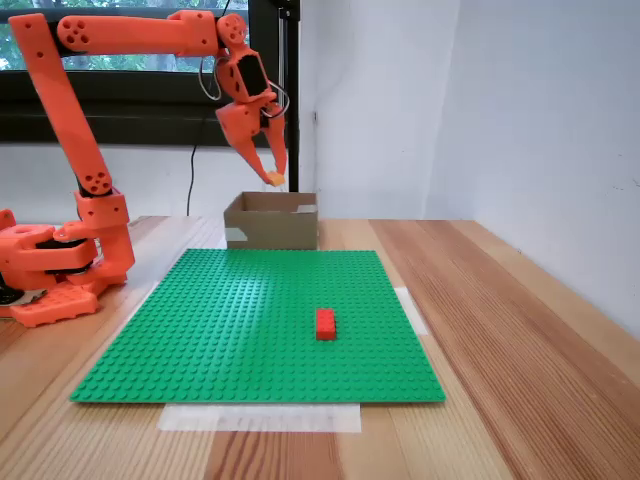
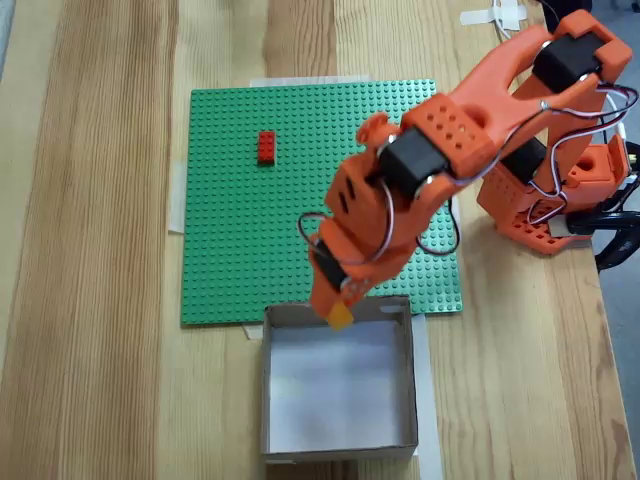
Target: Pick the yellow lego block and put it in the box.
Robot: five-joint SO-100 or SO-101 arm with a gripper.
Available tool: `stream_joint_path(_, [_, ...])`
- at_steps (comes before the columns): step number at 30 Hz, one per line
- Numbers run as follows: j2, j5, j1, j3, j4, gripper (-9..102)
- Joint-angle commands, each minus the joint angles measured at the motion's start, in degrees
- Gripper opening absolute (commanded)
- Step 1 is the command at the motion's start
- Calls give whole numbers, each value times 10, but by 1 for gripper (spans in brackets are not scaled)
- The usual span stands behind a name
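Yellow lego block (image 1: 273, 179): pinched at the tip of the pincer (image 1: 275, 176), held in the air above the box's near edge; seen from above (image 2: 341, 316) it hangs over the rim beside the baseplate.
Pincer (image 2: 335, 310): pressed together on the block, pointing down.
Box (image 1: 270, 222): brown cardboard, open, touching the green baseplate's (image 1: 260, 320) edge; its pale inside (image 2: 340, 385) shows from above.
Red brick (image 1: 326, 324): on the baseplate, well apart from the box.
Desk (image 1: 520, 340): wooden planks; tape strips at the baseplate's edges.
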Motion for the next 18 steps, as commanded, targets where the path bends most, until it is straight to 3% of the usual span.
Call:
stream_joint_path(1, [-15, -4, -18, -38, 3, 4])
stream_joint_path(18, [-147, 20, -100, -133, 16, 4])
